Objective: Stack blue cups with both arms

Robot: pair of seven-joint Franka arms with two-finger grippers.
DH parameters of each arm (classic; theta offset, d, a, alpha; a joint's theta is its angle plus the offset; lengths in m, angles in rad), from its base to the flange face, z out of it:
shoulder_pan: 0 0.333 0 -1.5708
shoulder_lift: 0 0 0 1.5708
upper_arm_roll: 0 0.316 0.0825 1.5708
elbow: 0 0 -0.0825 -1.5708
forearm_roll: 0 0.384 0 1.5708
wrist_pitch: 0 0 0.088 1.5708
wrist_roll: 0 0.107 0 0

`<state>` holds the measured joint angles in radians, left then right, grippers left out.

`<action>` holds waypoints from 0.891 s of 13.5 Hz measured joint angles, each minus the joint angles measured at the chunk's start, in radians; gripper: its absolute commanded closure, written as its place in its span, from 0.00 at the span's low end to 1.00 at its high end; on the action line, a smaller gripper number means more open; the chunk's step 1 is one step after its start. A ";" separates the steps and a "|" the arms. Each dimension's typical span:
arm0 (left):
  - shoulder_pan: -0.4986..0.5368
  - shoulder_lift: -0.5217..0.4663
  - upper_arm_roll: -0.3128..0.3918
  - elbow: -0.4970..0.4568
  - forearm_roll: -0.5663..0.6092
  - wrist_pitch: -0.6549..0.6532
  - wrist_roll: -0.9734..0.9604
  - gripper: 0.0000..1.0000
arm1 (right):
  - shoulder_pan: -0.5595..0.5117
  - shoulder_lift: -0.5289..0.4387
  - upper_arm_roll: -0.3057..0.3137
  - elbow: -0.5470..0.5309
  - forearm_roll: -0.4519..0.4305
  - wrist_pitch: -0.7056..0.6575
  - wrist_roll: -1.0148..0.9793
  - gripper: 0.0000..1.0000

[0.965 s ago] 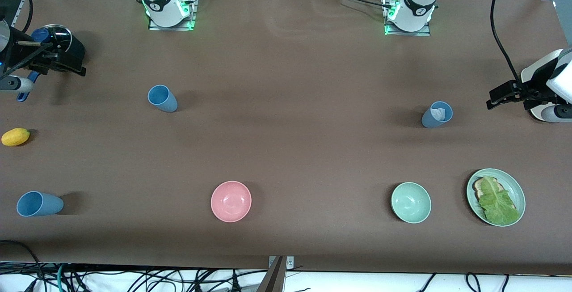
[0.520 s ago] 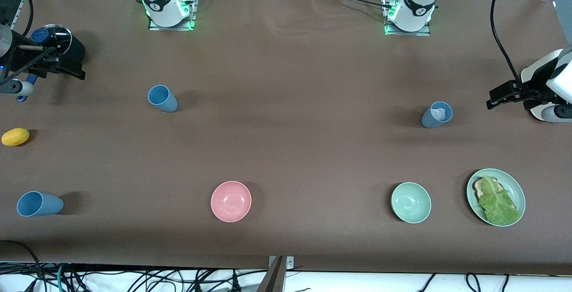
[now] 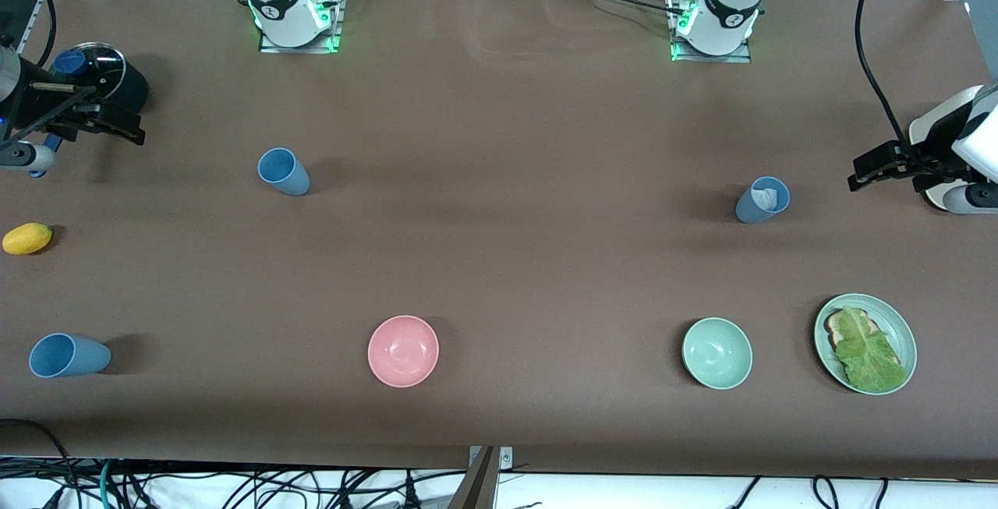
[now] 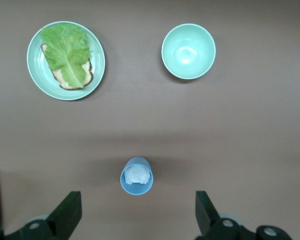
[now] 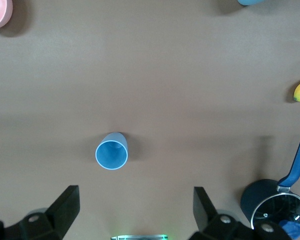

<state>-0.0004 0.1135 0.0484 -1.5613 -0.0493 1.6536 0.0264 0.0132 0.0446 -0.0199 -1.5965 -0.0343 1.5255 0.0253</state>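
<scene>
Front view shows three blue cups scattered and none stacked: the cup with the white scrap (image 3: 762,199) stands near the mint-green bowl (image 3: 717,353), farther from the camera than it; a second cup (image 3: 283,171) is farther from the camera than the pink bowl (image 3: 403,351); a third cup (image 3: 69,355) stands upright, level with that pink bowl, at the right arm's end of the table (image 3: 499,259). The left hand (image 3: 877,166) hangs open and empty over the table edge near the scrap cup; the right hand (image 3: 101,115) hovers open and empty by the dark pot (image 3: 101,76). I'd worry that the scrap will stop another cup nesting fully.
</scene>
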 measured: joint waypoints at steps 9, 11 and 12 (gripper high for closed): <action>0.000 0.006 0.000 0.000 0.000 0.000 -0.001 0.00 | 0.001 -0.001 -0.018 0.000 -0.006 -0.020 -0.021 0.00; 0.000 0.008 0.000 0.000 0.000 0.000 -0.001 0.00 | 0.002 -0.001 -0.011 0.000 -0.011 -0.034 -0.041 0.00; 0.000 0.008 0.000 0.000 0.000 0.000 -0.001 0.00 | 0.003 -0.001 -0.001 -0.001 -0.011 -0.039 -0.043 0.00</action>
<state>-0.0004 0.1215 0.0485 -1.5613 -0.0493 1.6536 0.0256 0.0162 0.0439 -0.0209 -1.5978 -0.0454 1.4868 -0.0173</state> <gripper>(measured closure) 0.000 0.000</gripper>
